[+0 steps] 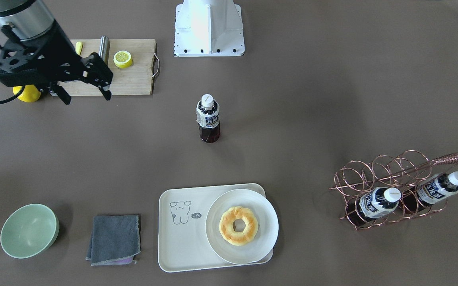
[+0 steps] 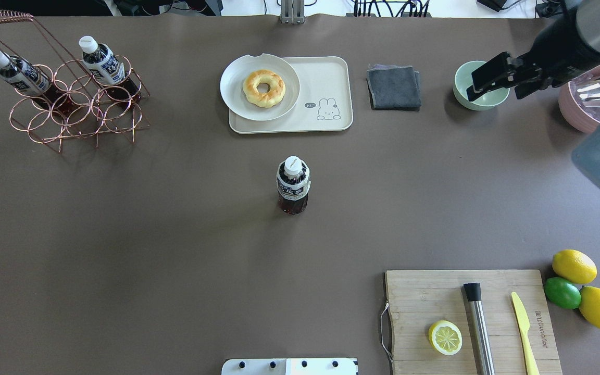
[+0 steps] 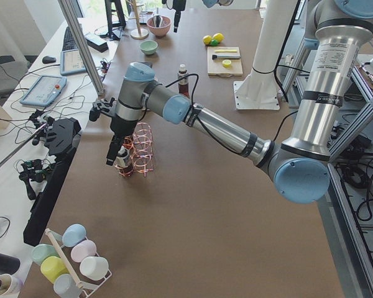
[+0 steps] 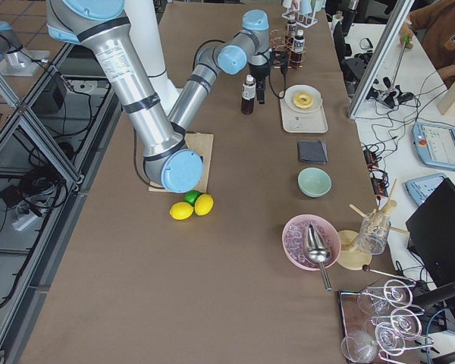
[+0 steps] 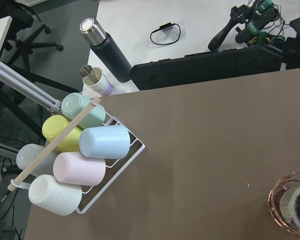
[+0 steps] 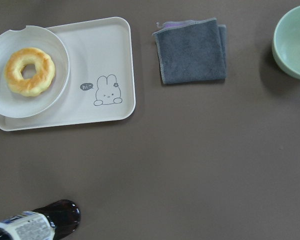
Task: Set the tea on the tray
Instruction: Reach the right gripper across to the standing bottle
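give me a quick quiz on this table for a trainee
1. True or false: the tea stands on the tray.
2. What lies on the plate? A lemon, B donut, C cloth.
3. Fill in: the rack holds ___ bottles.
Key: 1 false, it stands upright on the table. 2 B. 3 two.

three tea bottles [image 2: 293, 185], one tray [image 2: 331, 78], one plate [image 2: 231, 91]
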Action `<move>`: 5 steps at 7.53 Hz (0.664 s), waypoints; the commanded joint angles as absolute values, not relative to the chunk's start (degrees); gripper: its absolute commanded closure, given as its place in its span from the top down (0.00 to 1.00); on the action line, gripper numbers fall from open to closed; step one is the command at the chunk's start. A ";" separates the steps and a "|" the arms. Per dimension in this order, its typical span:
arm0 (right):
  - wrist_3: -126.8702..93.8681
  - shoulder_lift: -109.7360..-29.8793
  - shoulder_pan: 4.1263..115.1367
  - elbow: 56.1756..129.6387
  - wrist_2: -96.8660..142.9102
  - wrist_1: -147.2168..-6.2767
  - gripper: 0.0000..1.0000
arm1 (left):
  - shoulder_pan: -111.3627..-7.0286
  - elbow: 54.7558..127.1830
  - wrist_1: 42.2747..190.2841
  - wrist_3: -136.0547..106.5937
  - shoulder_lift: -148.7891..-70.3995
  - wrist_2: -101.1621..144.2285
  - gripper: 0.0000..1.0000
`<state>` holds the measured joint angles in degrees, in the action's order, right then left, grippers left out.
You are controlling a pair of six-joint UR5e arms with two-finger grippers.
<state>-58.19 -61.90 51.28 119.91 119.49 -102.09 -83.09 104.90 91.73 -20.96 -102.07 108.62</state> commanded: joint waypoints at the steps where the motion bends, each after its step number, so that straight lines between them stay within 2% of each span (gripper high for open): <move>1: -67.38 -49.25 43.44 119.45 116.02 -112.67 1.00 | -83.41 102.48 92.28 -20.66 -100.81 108.63 0.98; 5: -67.76 -43.61 36.84 115.41 108.02 -114.61 0.99 | -83.93 99.32 93.51 -20.48 -100.81 108.63 0.98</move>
<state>-67.70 -45.86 39.81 116.93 111.16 -114.03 -83.48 100.29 93.11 -20.43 -100.84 108.60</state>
